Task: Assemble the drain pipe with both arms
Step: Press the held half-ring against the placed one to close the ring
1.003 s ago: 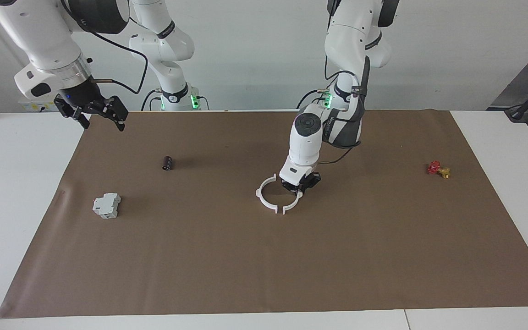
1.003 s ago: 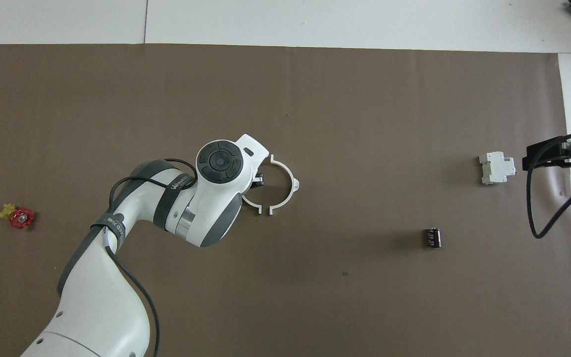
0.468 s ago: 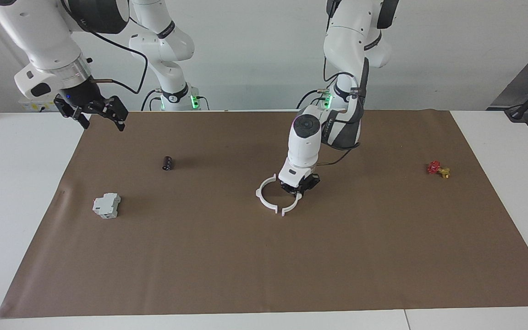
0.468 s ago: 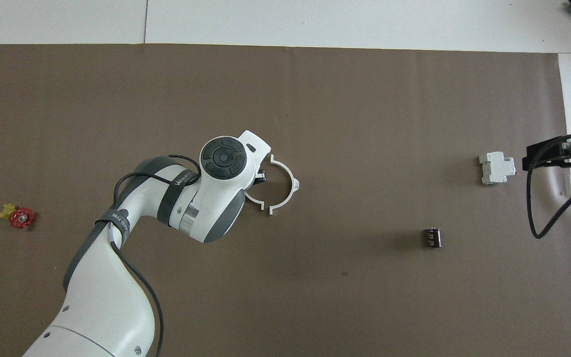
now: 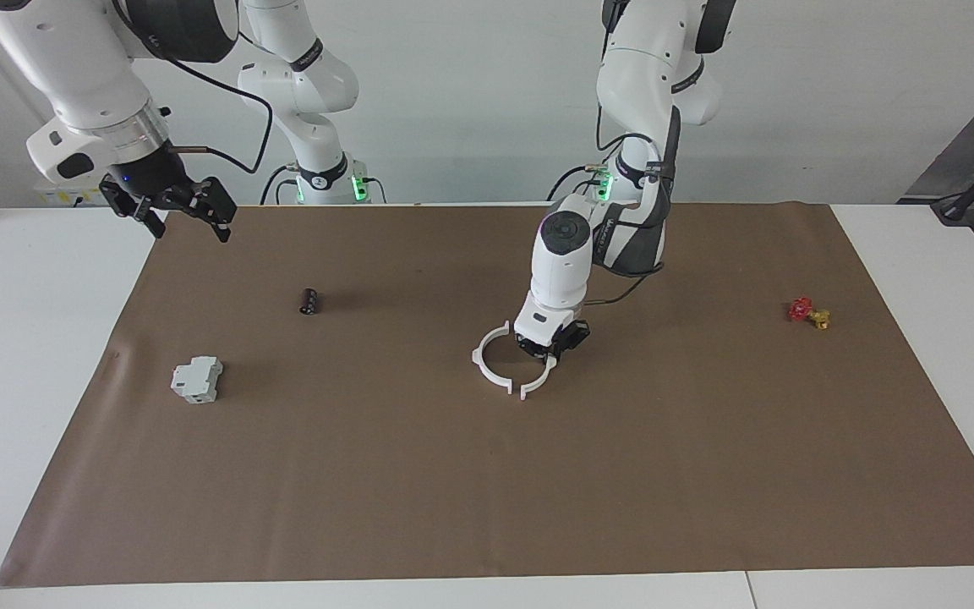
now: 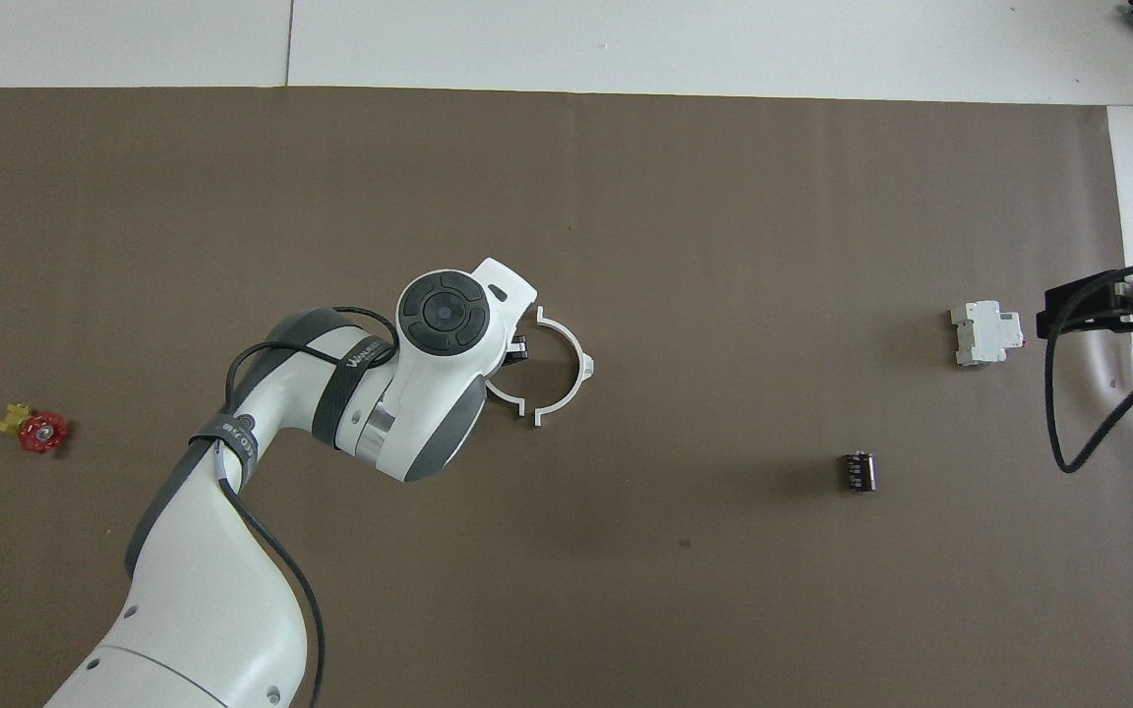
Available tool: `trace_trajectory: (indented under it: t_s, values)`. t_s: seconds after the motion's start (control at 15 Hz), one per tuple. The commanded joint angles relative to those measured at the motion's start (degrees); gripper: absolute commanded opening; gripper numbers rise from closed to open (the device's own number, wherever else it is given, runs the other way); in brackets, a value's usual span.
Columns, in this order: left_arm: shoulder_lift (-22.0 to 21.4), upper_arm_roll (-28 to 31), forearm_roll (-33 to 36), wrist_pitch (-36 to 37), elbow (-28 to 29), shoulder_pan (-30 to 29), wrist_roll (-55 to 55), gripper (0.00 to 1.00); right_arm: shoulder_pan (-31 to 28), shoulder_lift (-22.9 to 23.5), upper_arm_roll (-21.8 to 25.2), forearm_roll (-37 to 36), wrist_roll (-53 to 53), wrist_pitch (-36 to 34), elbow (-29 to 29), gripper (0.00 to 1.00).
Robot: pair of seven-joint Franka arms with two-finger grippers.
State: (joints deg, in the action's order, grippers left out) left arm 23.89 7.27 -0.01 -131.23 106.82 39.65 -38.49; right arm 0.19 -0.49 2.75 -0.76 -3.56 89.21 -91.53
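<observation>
The drain pipe lies in two white half-rings in the middle of the brown mat. One half-ring [image 5: 481,359] [image 6: 574,366] lies free toward the right arm's end. The other half-ring [image 5: 540,378] [image 6: 506,397] faces it, so the two nearly form a ring, with small gaps between their end tabs. My left gripper [image 5: 548,348] is down at the mat and shut on this second half-ring. In the overhead view the left hand covers most of it. My right gripper [image 5: 172,210] [image 6: 1068,310] is open and empty, held high over the mat's edge, where the right arm waits.
A grey blocky box [image 5: 197,379] [image 6: 985,332] and a small black cylinder [image 5: 309,300] [image 6: 858,471] lie toward the right arm's end. A small red-and-gold valve piece [image 5: 808,312] [image 6: 35,430] lies toward the left arm's end.
My left gripper has slid its half-ring a little toward the other half-ring, narrowing the gap between the end tabs. The right arm has not moved.
</observation>
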Motion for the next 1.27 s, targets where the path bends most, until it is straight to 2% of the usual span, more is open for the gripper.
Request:
trace_trajectory:
  t_s: [0.0,1.2]
  values:
    - [1.8,0.9,0.4,0.3,-1.3,1.6,-1.8,0.0,-0.3,-1.6,-0.2,1.2,-0.2,1.3,-2.0,1.0]
    - [1.8,0.9,0.5,0.4,-1.1,3.2,-3.5,0.0,-0.3,-1.6,-0.2,1.2,-0.2,1.3,-2.0,1.0]
